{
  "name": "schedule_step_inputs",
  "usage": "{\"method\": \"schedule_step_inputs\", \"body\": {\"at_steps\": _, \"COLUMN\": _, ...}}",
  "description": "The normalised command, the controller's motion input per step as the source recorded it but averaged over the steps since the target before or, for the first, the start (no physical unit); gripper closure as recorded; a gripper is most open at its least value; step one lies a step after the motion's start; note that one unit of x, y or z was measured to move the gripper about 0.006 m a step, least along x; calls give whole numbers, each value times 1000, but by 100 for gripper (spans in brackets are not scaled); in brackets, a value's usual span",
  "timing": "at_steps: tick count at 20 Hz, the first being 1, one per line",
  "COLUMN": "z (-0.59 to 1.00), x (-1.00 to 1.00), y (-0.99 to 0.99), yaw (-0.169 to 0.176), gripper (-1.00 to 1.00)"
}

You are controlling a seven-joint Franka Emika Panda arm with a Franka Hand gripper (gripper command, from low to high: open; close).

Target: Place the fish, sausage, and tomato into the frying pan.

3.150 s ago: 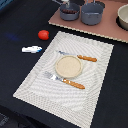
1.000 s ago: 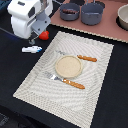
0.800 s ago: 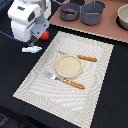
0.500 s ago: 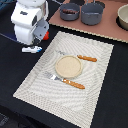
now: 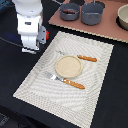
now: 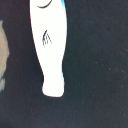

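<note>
In the wrist view the fish (image 6: 50,45), white with blue markings, lies on the dark table right below the camera. A finger's edge shows there at the left. In the exterior view my gripper (image 5: 29,49) hangs low over that spot at the exterior view's left and hides part of the fish. Its fingers are too blurred to tell whether they are open or shut. The red tomato (image 5: 46,34) peeks out beside the hand. The frying pan (image 5: 70,12) stands at the back on a brown board, with a dark reddish shape inside that I cannot identify as the sausage.
A taller grey pot (image 5: 92,14) stands beside the pan, and a beige bowl (image 5: 123,16) at the exterior view's right edge. A striped placemat (image 5: 95,95) carries a tan plate (image 5: 67,66), an orange-handled knife (image 5: 86,58) and fork (image 5: 72,83).
The arm came into view from the exterior view's top, moved over the fish and has lowered above it, so that it now hides part of the fish. Nothing else has moved.
</note>
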Motion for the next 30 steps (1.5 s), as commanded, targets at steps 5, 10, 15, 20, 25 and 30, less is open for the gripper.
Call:
{"method": "schedule_step_inputs", "body": {"at_steps": 5, "z": -386, "x": -279, "y": 218, "yaw": 58, "gripper": -100}}
{"method": "schedule_step_inputs", "body": {"at_steps": 10, "z": -428, "x": -276, "y": 28, "yaw": 38, "gripper": -100}}
{"method": "schedule_step_inputs", "body": {"at_steps": 15, "z": -425, "x": -425, "y": -102, "yaw": 17, "gripper": -100}}
{"method": "schedule_step_inputs", "body": {"at_steps": 20, "z": -428, "x": -549, "y": -18, "yaw": 6, "gripper": -100}}
{"method": "schedule_step_inputs", "body": {"at_steps": 25, "z": -415, "x": -453, "y": 83, "yaw": 16, "gripper": 100}}
{"method": "schedule_step_inputs", "body": {"at_steps": 30, "z": -469, "x": -405, "y": 82, "yaw": 21, "gripper": 100}}
